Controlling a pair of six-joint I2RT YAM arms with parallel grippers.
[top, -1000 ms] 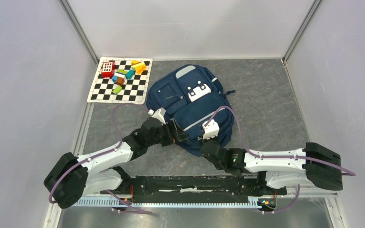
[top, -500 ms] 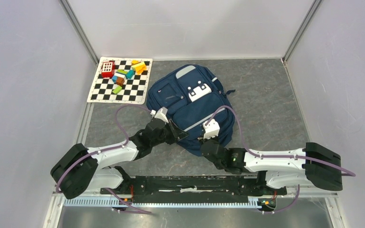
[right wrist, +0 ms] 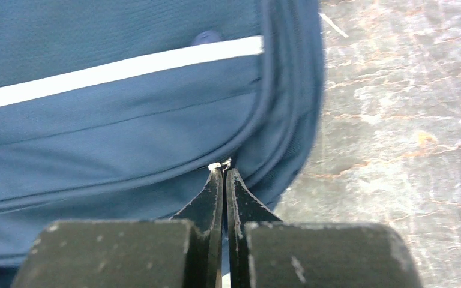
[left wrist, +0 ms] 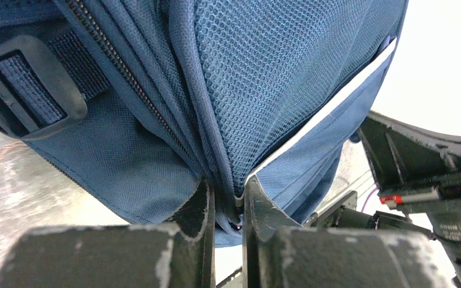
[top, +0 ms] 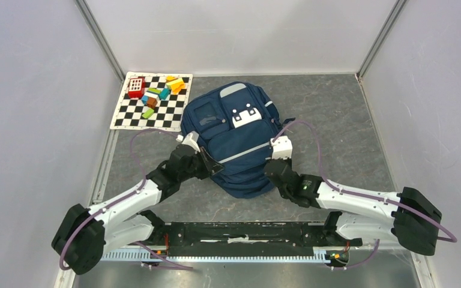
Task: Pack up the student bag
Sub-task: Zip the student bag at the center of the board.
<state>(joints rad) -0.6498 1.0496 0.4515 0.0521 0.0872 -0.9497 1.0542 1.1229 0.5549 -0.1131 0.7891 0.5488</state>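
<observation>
navy student bag, left hand tight on its seam, right hand tight on its zip

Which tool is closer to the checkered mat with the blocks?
Left. The left tool pinches the student bag on its side facing the checkered mat; the right tool pinches the opposite side, with the bag's width between it and the mat.
</observation>
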